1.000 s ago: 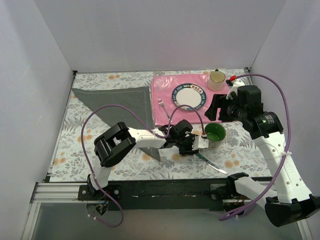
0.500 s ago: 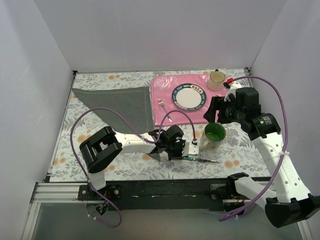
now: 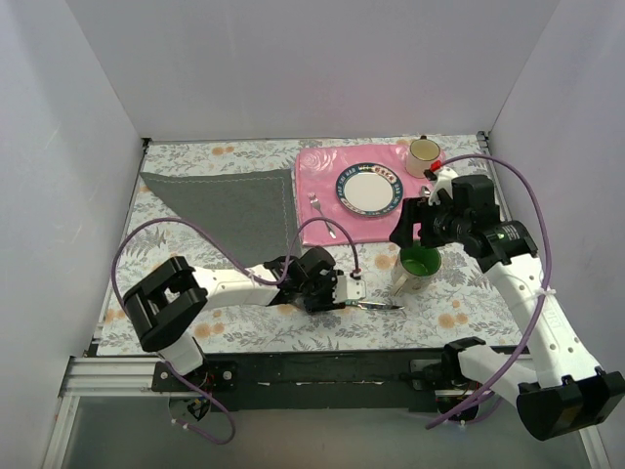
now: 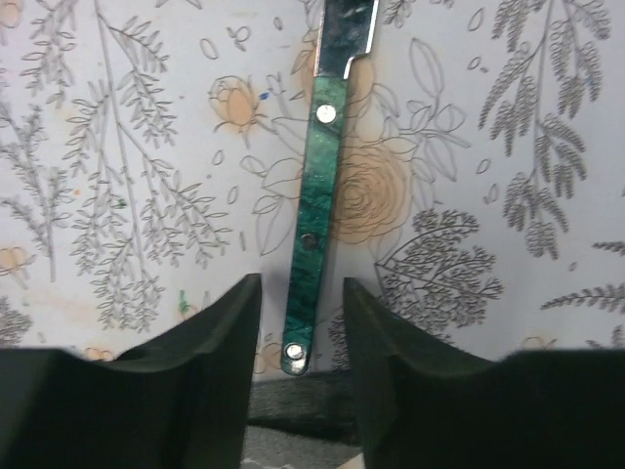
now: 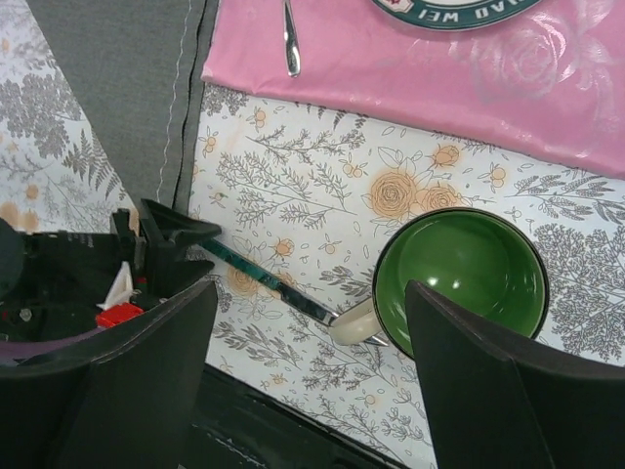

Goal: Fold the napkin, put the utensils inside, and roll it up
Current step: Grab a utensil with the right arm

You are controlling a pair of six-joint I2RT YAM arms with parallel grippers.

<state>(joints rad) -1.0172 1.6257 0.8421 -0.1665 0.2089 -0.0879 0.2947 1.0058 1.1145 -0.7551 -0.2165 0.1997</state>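
Observation:
The dark grey napkin [image 3: 234, 200] lies folded into a triangle at the left of the table, its point reaching down to my left gripper; it also shows in the right wrist view [image 5: 117, 88]. The green-handled knife [image 3: 374, 306] lies flat on the tablecloth. In the left wrist view the end of the knife's handle [image 4: 312, 215] sits between the fingers without touching either. My left gripper [image 3: 340, 296] [image 4: 301, 322] is open. The fork [image 3: 322, 215] lies on the pink mat's left part. My right gripper [image 3: 408, 223] [image 5: 311, 293] is open and empty above the green mug.
A green mug [image 3: 420, 261] stands just right of the knife's blade tip. The pink placemat [image 3: 317, 171] carries a plate [image 3: 369, 188], and a beige cup [image 3: 423, 156] stands at its far right corner. White walls enclose the table on three sides.
My left gripper has drawn back to the left towards the napkin's point. The knife has moved left with it and turned from slanted to nearly level. My right gripper has shifted slightly left.

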